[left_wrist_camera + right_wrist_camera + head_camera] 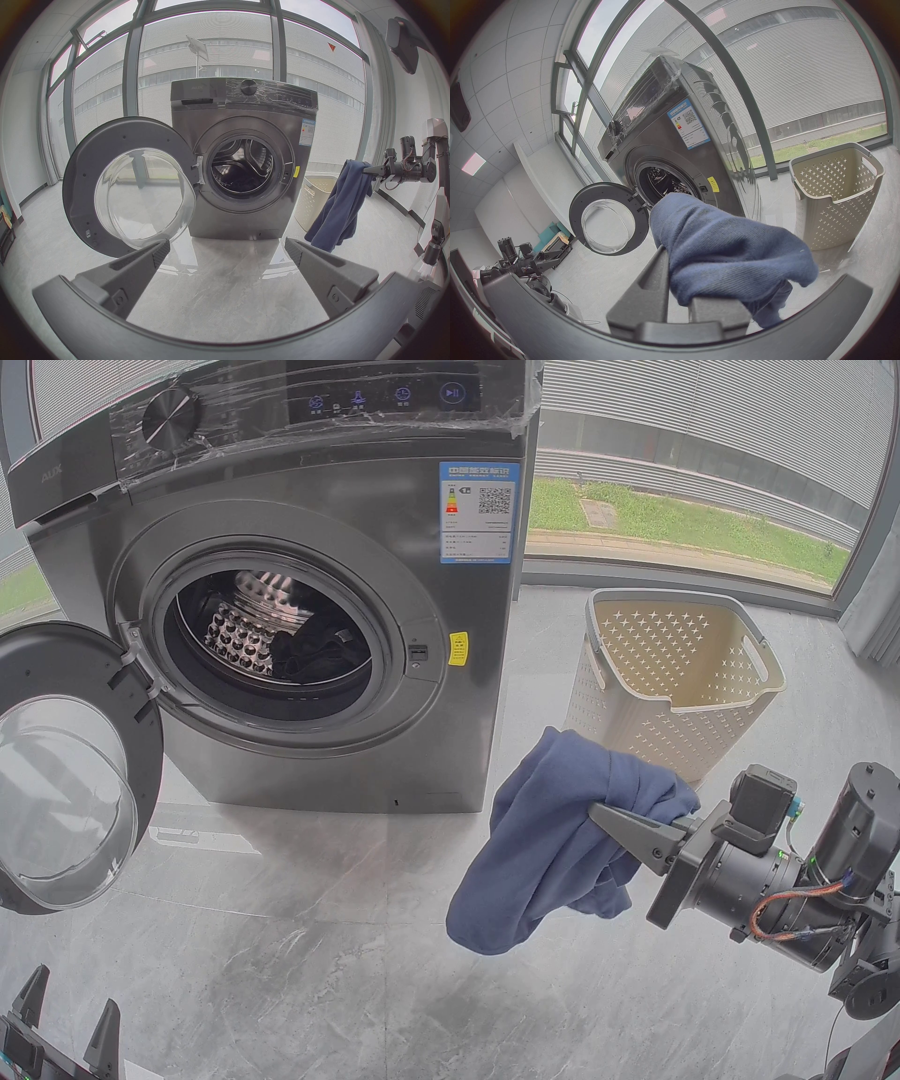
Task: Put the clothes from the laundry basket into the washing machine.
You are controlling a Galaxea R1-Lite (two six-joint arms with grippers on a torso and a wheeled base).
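Observation:
My right gripper (614, 821) is shut on a blue garment (553, 838), which hangs above the floor in front of the beige laundry basket (680, 683). The same blue garment (726, 253) drapes over the gripper's fingers in the right wrist view, and the blue garment (342, 206) hangs from the far gripper in the left wrist view. The grey washing machine (281, 594) stands to the left with its round door (66, 772) swung wide; dark clothes (314, 655) lie in the drum. My left gripper (225, 269) is open and held well above the floor, its fingertips (103, 1030) showing at the bottom left.
The basket (839, 192) looks empty inside and stands to the right of the machine beside a large window. The open door juts out over the floor on the left. Grey tiled floor (328, 922) lies open in front of the machine.

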